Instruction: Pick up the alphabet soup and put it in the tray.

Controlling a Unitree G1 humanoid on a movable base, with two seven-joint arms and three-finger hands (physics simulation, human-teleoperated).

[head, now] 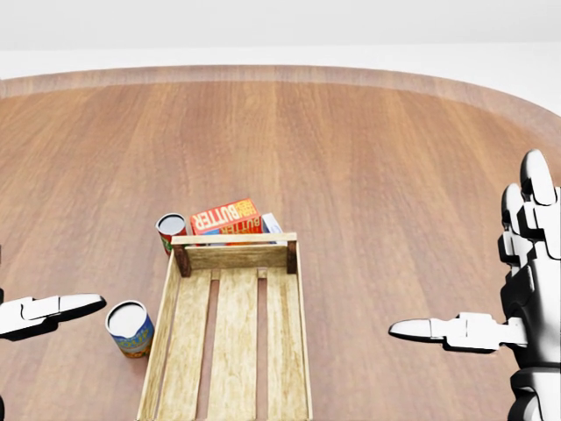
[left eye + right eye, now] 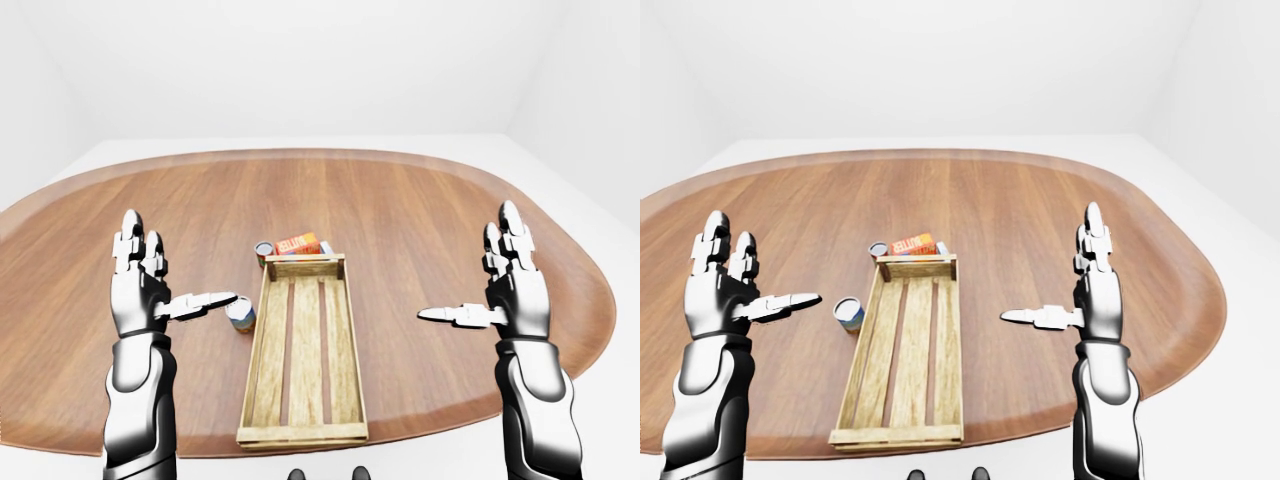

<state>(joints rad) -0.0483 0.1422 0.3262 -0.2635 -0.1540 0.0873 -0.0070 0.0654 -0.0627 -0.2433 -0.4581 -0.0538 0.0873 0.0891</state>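
The soup can (image 1: 130, 329) stood upright on the table (image 1: 394, 175), just beside the tray's (image 1: 230, 351) left wall, untouched. A second can (image 1: 170, 231) and a butter box (image 1: 224, 216) lay past the tray's far end. Left hand (image 2: 140, 285) and right hand (image 2: 512, 290) hovered with fingers spread, grasping nothing.

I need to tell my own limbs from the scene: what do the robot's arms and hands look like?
Both arms are glossy silver-grey metal with dark joints. The left hand and right hand are white and silver, each with three segmented fingers split by black seams. No cables, markings or sleeves show.
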